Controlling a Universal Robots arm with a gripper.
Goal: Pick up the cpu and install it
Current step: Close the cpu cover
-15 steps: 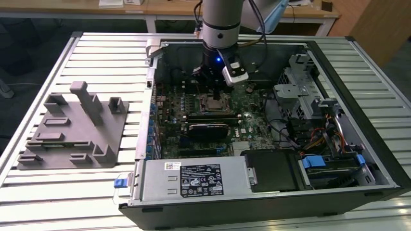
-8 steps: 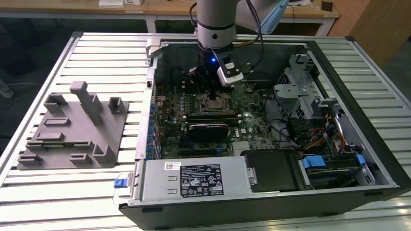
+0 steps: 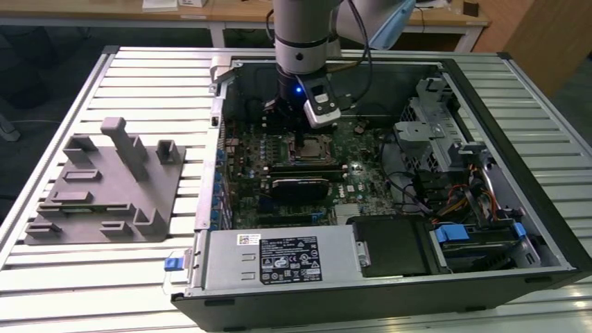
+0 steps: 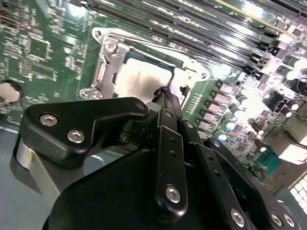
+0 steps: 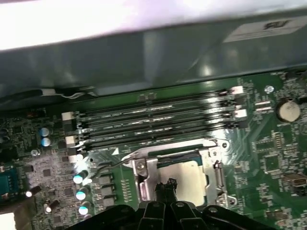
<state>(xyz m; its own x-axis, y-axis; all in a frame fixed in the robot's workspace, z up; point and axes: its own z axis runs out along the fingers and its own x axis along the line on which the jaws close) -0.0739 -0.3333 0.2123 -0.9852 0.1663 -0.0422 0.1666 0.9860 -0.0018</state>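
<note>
The cpu, a flat silver-grey square, lies in the metal-framed socket on the green motherboard inside the open computer case. My gripper hangs straight above the socket. Its black fingers are pressed together, and their tips sit at the edge of the cpu's top. Whether the tips touch the chip I cannot tell. Nothing shows between the fingers.
A large grey plastic block with slots and posts stands on the slatted table at the exterior view's left. Inside the case are a black finned module, memory slots, a power supply and a drive cage with cables.
</note>
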